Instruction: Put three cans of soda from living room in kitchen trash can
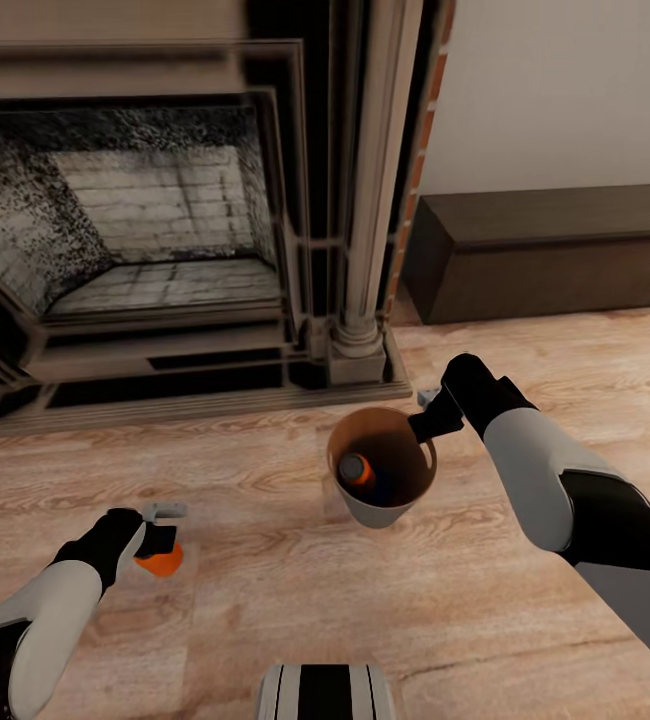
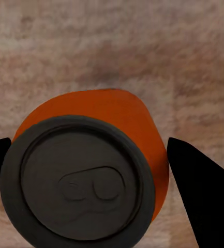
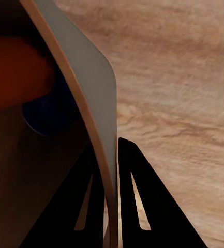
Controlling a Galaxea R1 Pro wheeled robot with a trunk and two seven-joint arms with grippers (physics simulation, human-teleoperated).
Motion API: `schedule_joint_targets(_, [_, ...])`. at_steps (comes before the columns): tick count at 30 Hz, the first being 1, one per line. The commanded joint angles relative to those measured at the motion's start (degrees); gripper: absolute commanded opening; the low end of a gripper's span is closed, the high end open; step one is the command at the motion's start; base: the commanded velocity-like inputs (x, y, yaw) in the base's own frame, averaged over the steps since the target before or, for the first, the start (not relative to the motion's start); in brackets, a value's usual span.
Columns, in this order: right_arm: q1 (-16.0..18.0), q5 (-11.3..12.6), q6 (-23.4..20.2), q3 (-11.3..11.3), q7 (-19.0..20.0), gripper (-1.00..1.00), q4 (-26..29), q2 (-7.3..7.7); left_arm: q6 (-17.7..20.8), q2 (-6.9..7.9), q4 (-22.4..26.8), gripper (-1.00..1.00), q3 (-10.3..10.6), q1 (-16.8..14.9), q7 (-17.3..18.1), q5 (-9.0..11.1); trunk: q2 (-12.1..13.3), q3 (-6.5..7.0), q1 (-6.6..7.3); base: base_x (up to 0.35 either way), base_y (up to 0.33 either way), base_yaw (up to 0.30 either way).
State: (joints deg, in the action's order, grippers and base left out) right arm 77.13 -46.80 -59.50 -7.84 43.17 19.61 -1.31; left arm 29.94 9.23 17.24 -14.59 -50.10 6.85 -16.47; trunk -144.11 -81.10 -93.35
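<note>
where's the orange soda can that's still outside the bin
In the head view the orange-sided soda can stands on the light wood plank floor at lower left, between the left gripper fingers, left of the pale grey bin.

Matt wood floor (image 1: 265,600), sooty brick fireplace (image 1: 145,200).

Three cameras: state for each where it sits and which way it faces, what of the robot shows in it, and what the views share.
Head view: from the head, forward and down at the fireplace, wood floor, both arms, trash can.
Left wrist view: on the left arm, down between its fingers onto an orange soda can.
Right wrist view: on the right arm, along fingers straddling the bin's wall.
Shared: head and left wrist views show that can; head and right wrist views the bin.
</note>
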Motion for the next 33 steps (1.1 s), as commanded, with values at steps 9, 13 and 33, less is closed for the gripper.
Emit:
schedule_joint_targets(9, [-0.5,0.5,0.3,-0.3,0.0,-1.00,0.3,-0.49,3.7,-0.11,2.5,-1.00,0.3,-0.1,1.1,0.7,0.1,1.77,0.21,0.000,0.000,0.000])
schedule_joint_targets(13, [-1.9,-1.5,1.4,-0.7,0.0,-1.00,-0.4,-0.87,3.2,-1.44,3.8,-1.00,1.5,0.3,2.4,2.4,0.1,1.77,0.21,0.000,0.000,0.000])
schedule_joint_targets(33, [-3.4,-13.8,2.5,-0.8,0.6,-1.00,0.2,0.34,2.2,-0.51,5.8,-1.00,2.6,-1.4,2.2,0.4,0.1,2.00,0.23,0.000,0.000,0.000])
